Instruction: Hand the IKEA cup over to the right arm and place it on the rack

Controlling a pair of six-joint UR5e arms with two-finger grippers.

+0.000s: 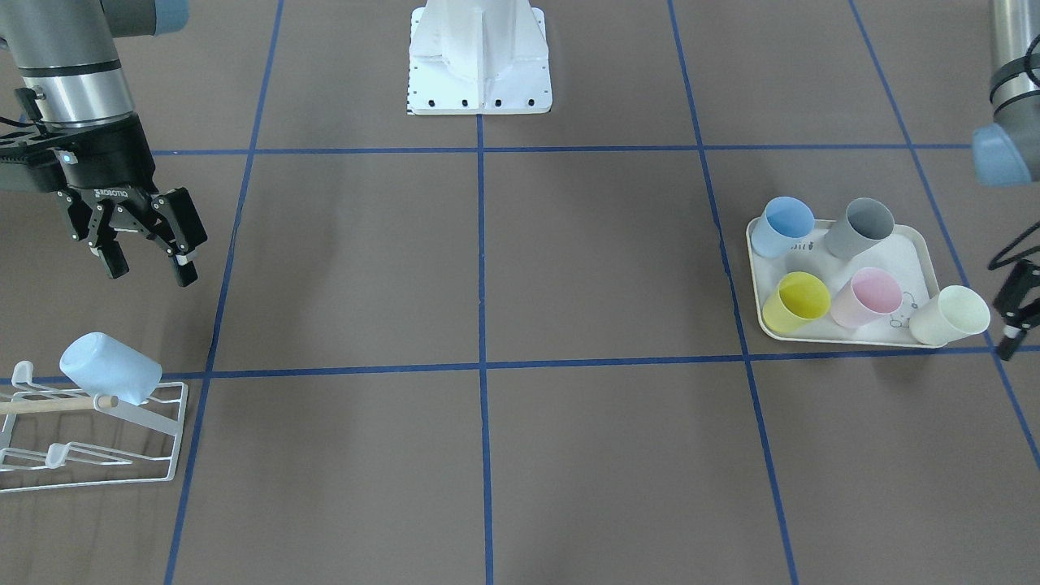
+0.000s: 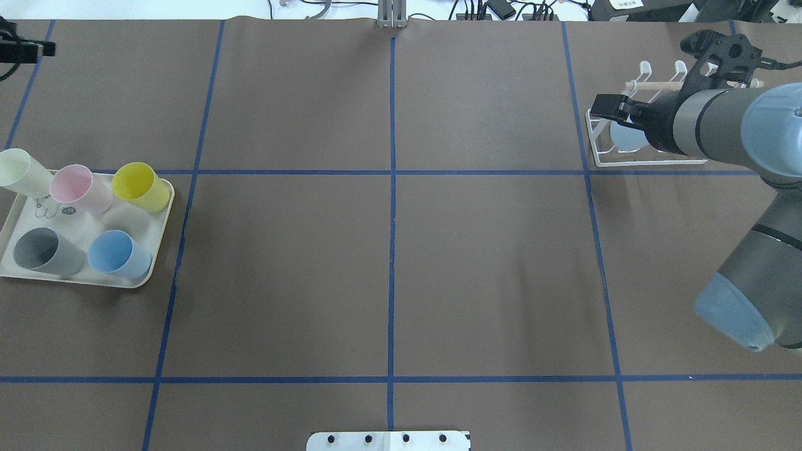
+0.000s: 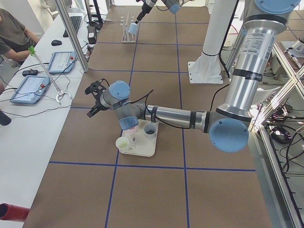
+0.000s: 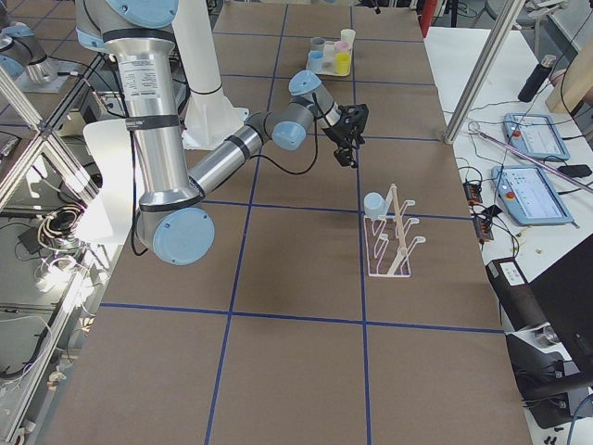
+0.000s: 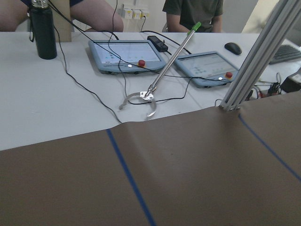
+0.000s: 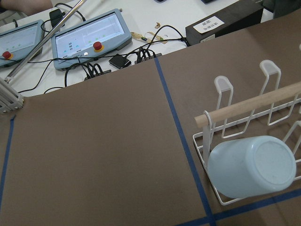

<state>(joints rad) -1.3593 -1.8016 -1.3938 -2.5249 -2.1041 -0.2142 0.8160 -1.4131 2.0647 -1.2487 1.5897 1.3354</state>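
A light blue cup (image 1: 110,367) sits upside down on a prong of the white wire rack (image 1: 122,455) with its wooden rod; it also shows in the right wrist view (image 6: 251,167). My right gripper (image 1: 151,270) is open and empty, above and just behind the rack, apart from the cup. Several more cups stand upright on the cream tray (image 1: 902,260): blue (image 1: 782,226), grey (image 1: 861,227), yellow (image 1: 796,302), pink (image 1: 868,296) and cream (image 1: 949,315). My left gripper (image 1: 1007,325) is open and empty beside the cream cup, at the view's edge.
The robot's white base (image 1: 479,61) stands at the table's middle back. Blue tape lines divide the brown table (image 1: 487,268). Beyond the table's front edge lie control pendants (image 5: 127,54), cables and a dark bottle (image 5: 43,30); people sit there.
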